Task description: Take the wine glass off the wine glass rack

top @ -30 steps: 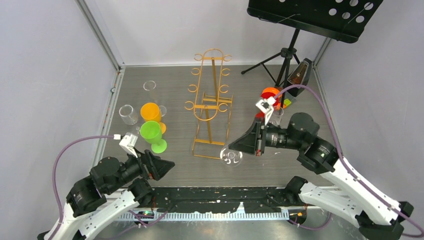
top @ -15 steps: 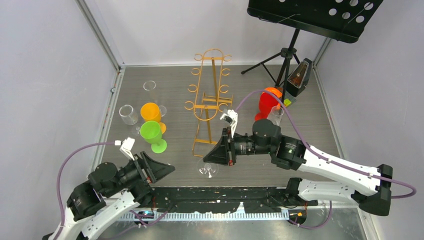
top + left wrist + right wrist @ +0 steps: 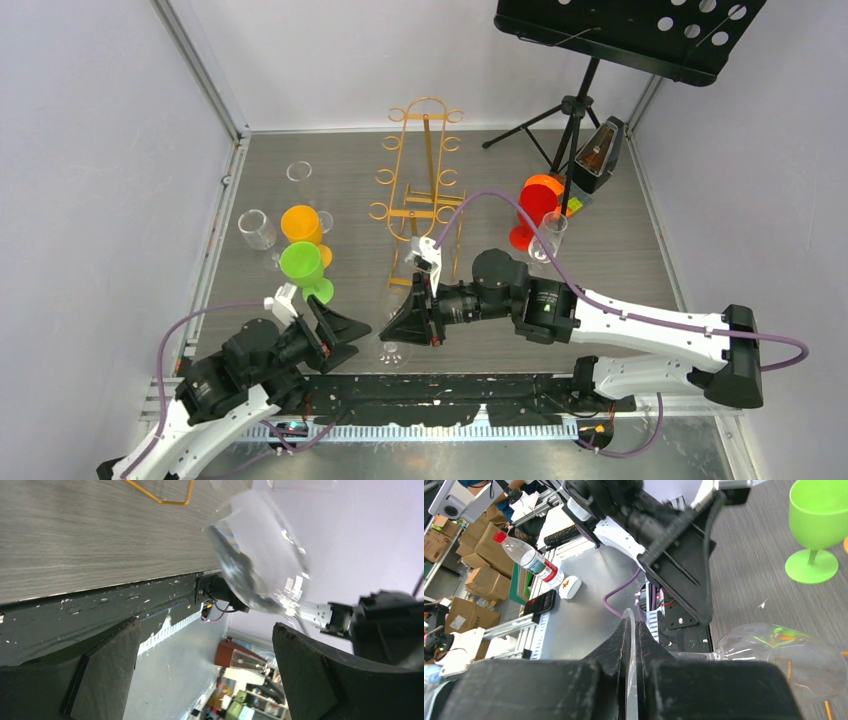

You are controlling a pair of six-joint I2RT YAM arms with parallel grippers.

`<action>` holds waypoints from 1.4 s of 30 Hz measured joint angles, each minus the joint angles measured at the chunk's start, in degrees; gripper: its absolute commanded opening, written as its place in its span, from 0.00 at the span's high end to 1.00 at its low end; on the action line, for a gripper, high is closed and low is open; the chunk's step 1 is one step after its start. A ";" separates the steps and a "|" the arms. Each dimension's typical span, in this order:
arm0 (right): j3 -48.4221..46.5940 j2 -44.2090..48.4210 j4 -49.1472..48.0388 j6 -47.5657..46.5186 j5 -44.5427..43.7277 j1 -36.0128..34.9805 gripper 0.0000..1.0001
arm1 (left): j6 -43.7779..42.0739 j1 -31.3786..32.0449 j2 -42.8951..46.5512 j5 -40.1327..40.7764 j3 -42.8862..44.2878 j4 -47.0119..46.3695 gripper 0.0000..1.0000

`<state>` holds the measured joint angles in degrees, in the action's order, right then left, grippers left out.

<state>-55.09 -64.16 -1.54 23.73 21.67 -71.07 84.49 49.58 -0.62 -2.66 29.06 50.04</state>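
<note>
Grey wood-grain tabletop (image 3: pixel 340 150), pale walls (image 3: pixel 100 150) (wine glass rack (image 3: pixel 418 212) mid-table)

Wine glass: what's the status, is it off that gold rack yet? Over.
Right gripper shut on wine glass foot. Glass off the rack, held sideways. Left gripper open, facing the bowl. Glass between them.

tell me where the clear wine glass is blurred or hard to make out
Left wrist view: the wine glass bowl is smeared and soft, with white glints. Right wrist view: its bowl is sharp enough, tinted by green and orange reflections. Top external view: it nearly vanishes against the grey table.
</note>
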 measured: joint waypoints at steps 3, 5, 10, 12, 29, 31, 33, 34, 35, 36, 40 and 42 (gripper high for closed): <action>-0.55 -0.52 -1.42 -1.70 0.02 -0.72 0.94 | 3.82 0.00 0.00 -0.09 -2.84 -0.22 0.01; -1.14 -1.18 -2.40 -2.86 0.02 -1.20 0.94 | 5.62 0.00 0.00 -0.61 -3.87 -1.16 0.01; -2.14 -2.93 -4.20 -6.12 -0.39 -1.75 0.94 | 8.26 0.00 0.00 -1.05 -4.52 -4.04 0.01; -2.16 -3.23 -4.39 -7.19 -0.44 -1.90 0.94 | 8.55 0.00 0.00 -1.05 -4.46 -4.22 0.01; -2.14 -3.39 -4.55 -13.03 -0.94 -3.98 0.94 | 8.13 0.00 0.00 0.31 1.73 -4.50 0.03; -2.16 -3.50 -4.76 -13.14 -1.11 -4.13 0.94 | 8.15 0.00 0.00 0.35 1.73 -4.57 0.03; -2.29 -3.91 -5.18 -13.42 -1.22 -4.46 0.94 | 8.15 0.00 0.00 0.35 1.73 -4.87 0.03; -2.45 -4.24 -5.35 -13.64 -1.27 -4.70 0.94 | 8.17 0.00 0.00 0.33 1.73 -4.98 0.03; -2.58 -4.59 -5.51 -13.92 -1.27 -4.96 0.94 | 8.17 0.00 0.00 0.33 1.73 -5.22 0.03; -2.60 -4.90 -5.75 -14.21 -1.29 -5.14 0.94 | 8.17 0.00 0.00 0.33 1.73 -5.49 0.03; -2.67 -5.64 -6.14 -15.13 -1.29 -5.79 0.94 | 8.20 0.00 0.00 0.31 1.73 -6.51 0.03; -2.69 -6.01 -6.82 -15.69 -1.29 -6.10 0.94 | 8.20 0.00 0.00 0.28 1.73 -7.06 0.04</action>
<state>-57.78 -70.17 -8.36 8.03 20.38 -77.17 92.68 49.58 -0.62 -2.37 30.79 42.98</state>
